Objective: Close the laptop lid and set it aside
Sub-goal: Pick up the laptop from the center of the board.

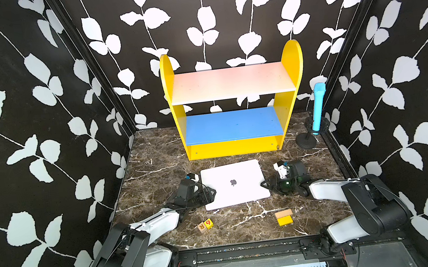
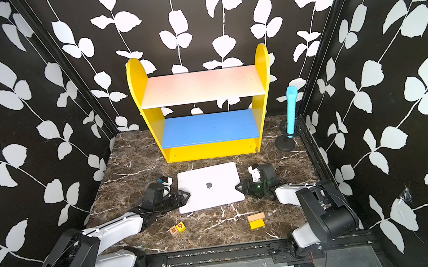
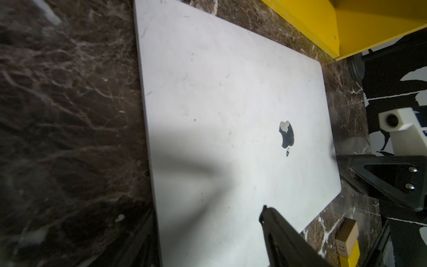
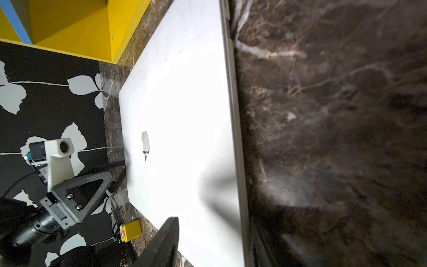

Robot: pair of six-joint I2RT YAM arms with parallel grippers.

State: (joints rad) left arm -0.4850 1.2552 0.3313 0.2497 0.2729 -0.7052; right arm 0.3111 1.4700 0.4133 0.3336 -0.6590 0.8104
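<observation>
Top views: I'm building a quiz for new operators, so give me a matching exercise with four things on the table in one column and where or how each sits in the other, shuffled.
Things:
1. laptop
2. blue tube
3. letter blocks
4. yellow shelf unit

Places or states:
A. standing upright, far right corner
B. at the very back, centre
C. closed, lying flat in the middle
D. front left, side by side

Pairs: 1-C, 2-A, 3-D, 4-B

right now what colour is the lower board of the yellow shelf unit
Blue. The lower board shows best in a top view.
</observation>
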